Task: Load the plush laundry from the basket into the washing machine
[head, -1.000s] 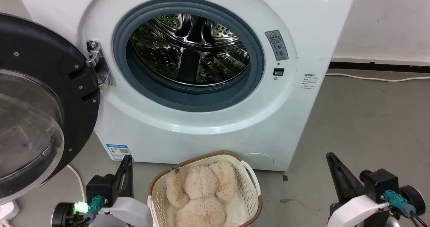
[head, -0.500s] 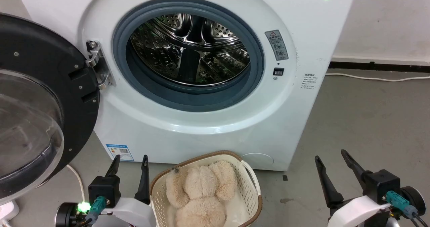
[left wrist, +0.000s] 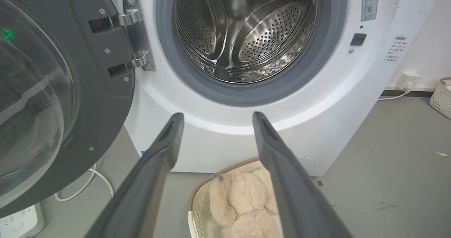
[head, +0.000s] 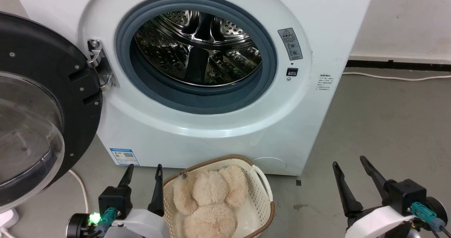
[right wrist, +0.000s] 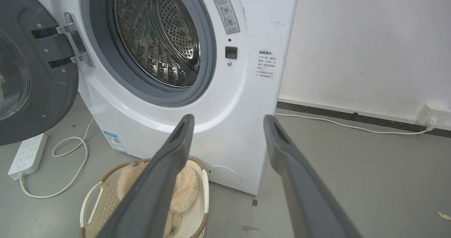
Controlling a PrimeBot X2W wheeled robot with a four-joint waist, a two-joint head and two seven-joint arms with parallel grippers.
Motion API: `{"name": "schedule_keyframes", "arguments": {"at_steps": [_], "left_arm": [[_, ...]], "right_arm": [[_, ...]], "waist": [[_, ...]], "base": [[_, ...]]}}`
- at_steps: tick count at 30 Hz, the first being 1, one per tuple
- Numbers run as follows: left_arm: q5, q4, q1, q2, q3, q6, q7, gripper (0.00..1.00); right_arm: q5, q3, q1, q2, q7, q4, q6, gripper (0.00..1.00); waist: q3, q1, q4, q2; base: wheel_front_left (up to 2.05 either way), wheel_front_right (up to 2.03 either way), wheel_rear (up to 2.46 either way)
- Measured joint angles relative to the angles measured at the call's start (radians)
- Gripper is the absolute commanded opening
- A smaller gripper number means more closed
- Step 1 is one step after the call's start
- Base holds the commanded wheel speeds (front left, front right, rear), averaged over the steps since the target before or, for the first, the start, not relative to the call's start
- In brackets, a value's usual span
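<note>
The cream-beige plush laundry (head: 209, 199) lies in the oval white basket (head: 262, 195) on the floor, right before the white washing machine (head: 218, 125). Its black-framed door (head: 38, 100) hangs wide open at the left, baring the steel drum (head: 197, 51). My left gripper (head: 144, 169) stands open just left of the basket, empty. My right gripper (head: 348, 162) is open too, over bare floor well right of the basket. The left wrist view has the plush laundry (left wrist: 243, 202) low between the open fingers (left wrist: 155, 167); the right wrist view shows the basket (right wrist: 90, 199) partly behind one finger (right wrist: 165, 167).
A white power strip (right wrist: 26, 155) with a looping cable (right wrist: 70, 160) lies on the floor below the open door. Another cable (head: 394, 77) runs along the wall's dark skirting at the right. A second small white basket (left wrist: 440, 97) stands far right by the wall.
Both grippers went from shut to open. The head camera has tilted a little, so the whole picture shifted; the left gripper now sits slightly further right, nearer the basket.
</note>
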Motion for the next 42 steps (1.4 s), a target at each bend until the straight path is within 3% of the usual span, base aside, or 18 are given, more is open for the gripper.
{"name": "schedule_keyframes", "arguments": {"at_steps": [22,42], "left_arm": [[-0.127,0.195,-0.154,0.000,-0.074,0.021,0.012,1.00],[-0.247,0.443,-0.361,0.000,-0.137,0.082,0.174,1.00]], "right_arm": [[0.049,-0.019,-0.004,0.000,-0.044,-0.002,0.000,1.00],[0.104,-0.051,-0.046,0.000,-0.088,-0.010,0.000,1.00]], "waist": [[0.111,0.0001,-0.025,0.0000],[0.303,0.0002,-0.066,0.0000]], "base": [[0.00,0.00,0.00],[0.00,0.00,0.00]]}}
